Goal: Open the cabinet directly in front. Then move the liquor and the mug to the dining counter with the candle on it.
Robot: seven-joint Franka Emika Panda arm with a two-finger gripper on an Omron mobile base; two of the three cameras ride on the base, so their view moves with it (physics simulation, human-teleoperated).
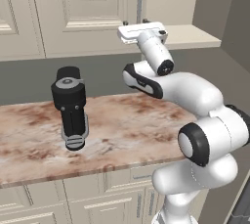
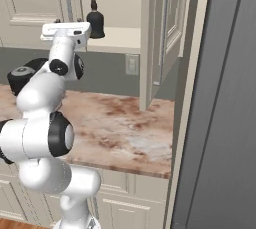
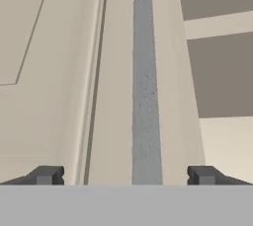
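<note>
With the right door swung wide and the liquor [image 2: 95, 19] exposed on the cabinet [image 2: 120, 40] shelf, my end effector [image 3: 125, 174] hangs fully open and empty, straddling the left door's handle [image 3: 145, 96].

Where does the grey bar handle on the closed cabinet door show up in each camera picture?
Left base view: handle top centre, above the tool.
Right base view: top left, above the arm.
Hand view: centre, a vertical bar between the open fingertips.
Shared landmark: the beige shelf right of it.
</note>
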